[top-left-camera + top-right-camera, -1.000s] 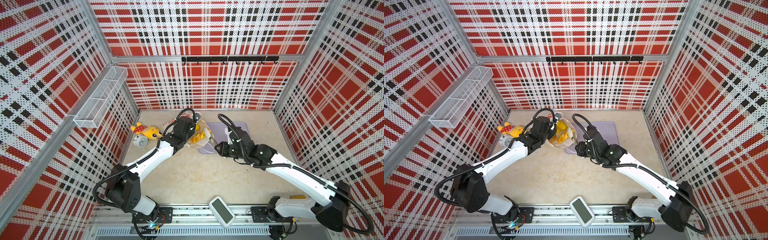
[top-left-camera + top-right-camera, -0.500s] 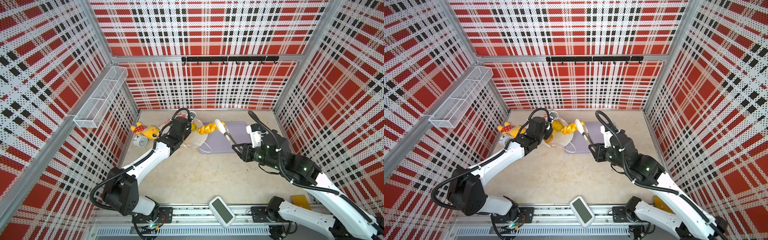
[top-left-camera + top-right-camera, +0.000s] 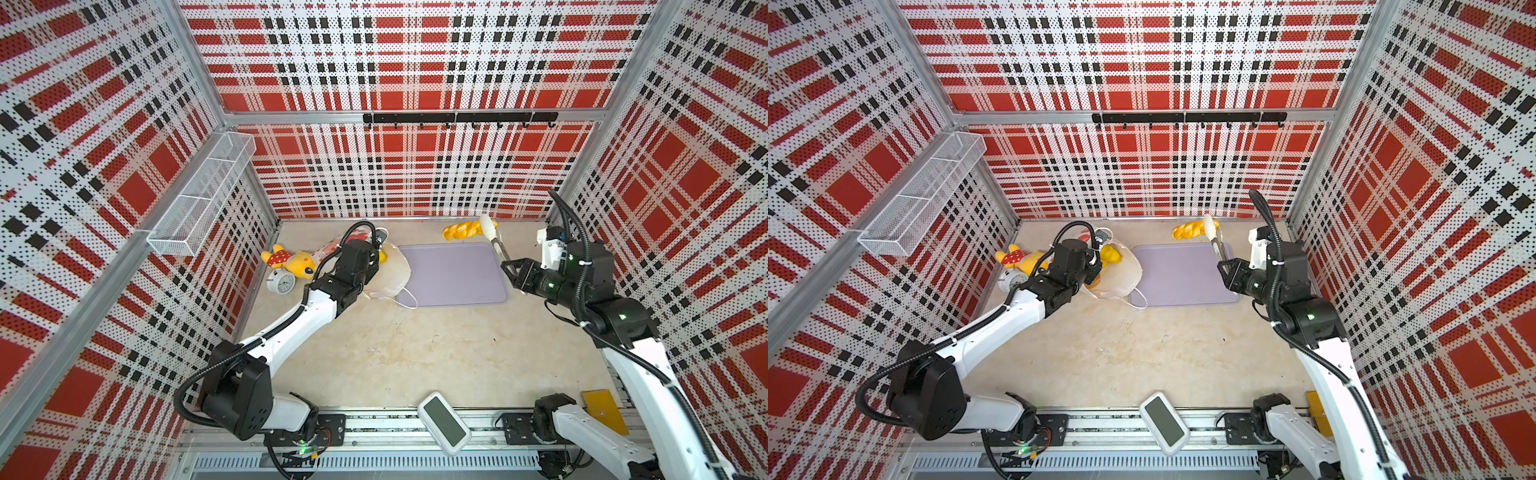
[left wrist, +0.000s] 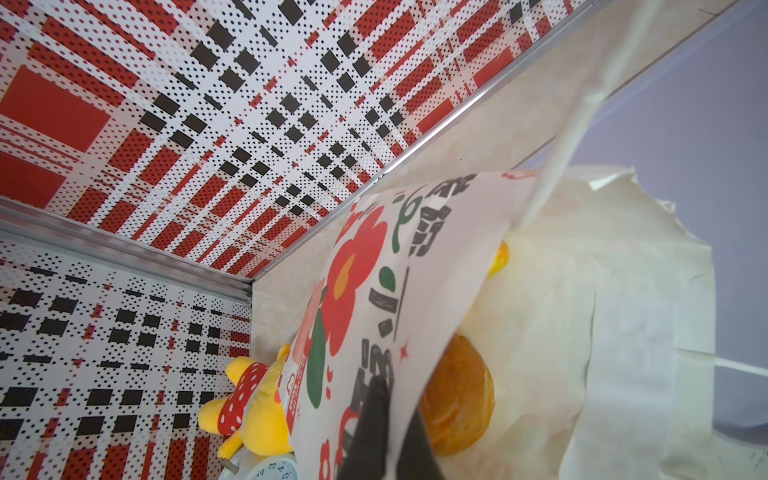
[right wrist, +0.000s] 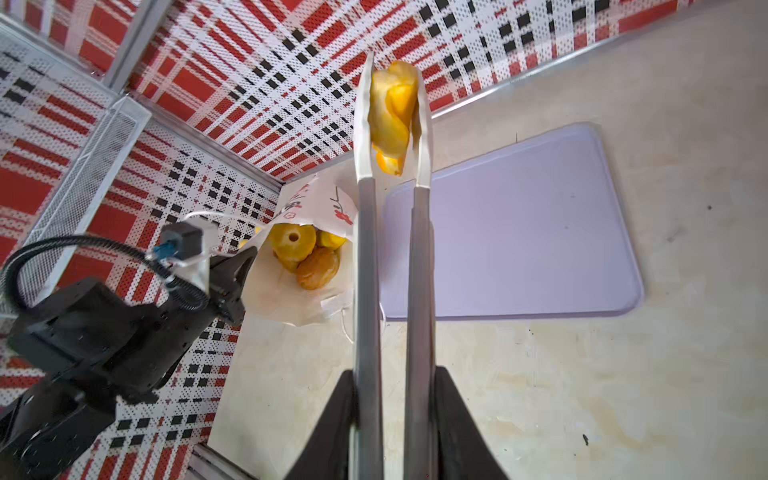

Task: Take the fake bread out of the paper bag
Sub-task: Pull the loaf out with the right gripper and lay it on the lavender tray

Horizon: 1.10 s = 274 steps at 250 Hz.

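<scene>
In a top view the right gripper (image 3: 513, 270) squeezes tongs (image 3: 494, 245) holding a twisty bread (image 3: 461, 230) past the tray (image 3: 453, 274), the left wrist view shows the left gripper (image 4: 388, 428) pinching the floppy paper bag (image 4: 374, 270) over a bun (image 4: 457, 395), and in the right wrist view that twisty bread (image 5: 392, 112) looks light, hard, slippery: grab its middle.

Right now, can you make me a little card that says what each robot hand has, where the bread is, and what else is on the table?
left gripper: shut, pinching the edge of the paper bag
right gripper: shut on tongs
tongs: pinching one twisted bread, out of the bag
paper bag: lying on its side, mouth toward the tray
inside bag: a ring cake, a brown bun, more yellow pieces
tray: no bread on it
beside bag: plush toy, clock
</scene>
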Motion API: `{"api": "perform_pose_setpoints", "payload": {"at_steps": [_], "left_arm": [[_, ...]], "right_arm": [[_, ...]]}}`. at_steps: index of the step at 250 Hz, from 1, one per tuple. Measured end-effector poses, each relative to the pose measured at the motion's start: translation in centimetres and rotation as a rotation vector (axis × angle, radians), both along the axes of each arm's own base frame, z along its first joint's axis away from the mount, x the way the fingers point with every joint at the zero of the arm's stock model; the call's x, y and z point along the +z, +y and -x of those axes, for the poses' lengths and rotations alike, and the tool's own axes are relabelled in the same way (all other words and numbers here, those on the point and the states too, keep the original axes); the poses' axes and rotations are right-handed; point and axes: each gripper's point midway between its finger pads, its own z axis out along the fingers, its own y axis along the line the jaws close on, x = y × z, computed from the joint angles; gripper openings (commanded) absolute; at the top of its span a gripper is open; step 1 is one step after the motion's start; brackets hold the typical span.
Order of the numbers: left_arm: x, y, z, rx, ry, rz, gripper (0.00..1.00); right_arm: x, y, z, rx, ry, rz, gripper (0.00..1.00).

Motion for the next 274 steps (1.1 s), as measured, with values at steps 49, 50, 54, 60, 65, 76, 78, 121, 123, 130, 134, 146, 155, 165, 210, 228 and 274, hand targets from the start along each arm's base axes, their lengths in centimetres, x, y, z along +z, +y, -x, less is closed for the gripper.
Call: {"api": "perform_pose_setpoints", "payload": {"at_steps": [49,50,54,60,65,76,78,121,123,130,134,146,155,165,210,228,274], "left_arm": [[-0.2,0.3,1.4,-0.002,0.002,-0.016,0.0],[-0.1,0.3,1.4,-0.002,0.002,-0.016,0.0],[-0.1,0.3,1.5,-0.003,0.001,-0.016,0.0],[-0.1,0.2,1.7,-0.004,0.0,-0.017,0.0],[-0.1,0.3,1.7,-0.004,0.0,-0.018,0.0],[0.0,0.2,2.0,-0.006,-0.001,-0.018,0.0],[0.0,0.3,2.0,-0.006,-0.002,-0.018,0.0],[0.2,0.3,2.4,-0.008,-0.004,-0.019,0.0],[0.2,0.3,2.4,-0.009,-0.004,-0.018,0.0],[0.2,0.3,2.5,-0.009,-0.005,-0.018,0.0],[0.2,0.3,2.5,-0.009,-0.005,-0.018,0.0],[0.1,0.4,2.6,-0.01,-0.004,-0.018,0.0],[0.0,0.4,2.7,-0.011,-0.003,-0.019,0.0],[0.0,0.4,2.8,-0.012,-0.003,-0.018,0.0],[-0.4,-0.1,3.4,-0.039,0.007,-0.014,0.0],[-0.5,-0.3,3.6,-0.048,0.01,-0.014,0.0],[-0.6,-0.5,3.8,-0.063,0.014,-0.01,0.0]], "right_arm": [[-8.3,0.4,-3.7,0.006,0.19,-0.085,0.0],[-8.4,0.4,-3.7,0.007,0.193,-0.087,0.0],[-8.9,0.5,-3.9,0.011,0.203,-0.093,0.0],[-9.3,0.7,-4.1,0.015,0.215,-0.1,0.0],[-9.6,0.8,-4.3,0.019,0.218,-0.104,0.0],[-10.1,1.0,-4.8,0.024,0.223,-0.114,0.0],[-10.1,1.1,-4.9,0.025,0.223,-0.115,0.0],[-11.0,1.7,-7.5,0.038,0.195,-0.141,0.0],[-11.1,1.7,-7.6,0.038,0.193,-0.142,0.0],[-11.4,1.8,-8.0,0.038,0.193,-0.144,0.0],[-11.7,1.8,-8.3,0.038,0.193,-0.144,0.0],[-12.4,1.9,-8.8,0.039,0.202,-0.146,0.0],[-13.1,1.9,-9.2,0.04,0.211,-0.145,0.0],[-13.8,1.9,-9.6,0.041,0.22,-0.143,0.0],[-16.3,0.9,-10.6,0.025,0.267,-0.138,0.32],[-16.4,0.1,-10.7,0.003,0.275,-0.147,0.42],[-17.0,-1.9,-10.6,-0.048,0.307,-0.173,0.52]]}}
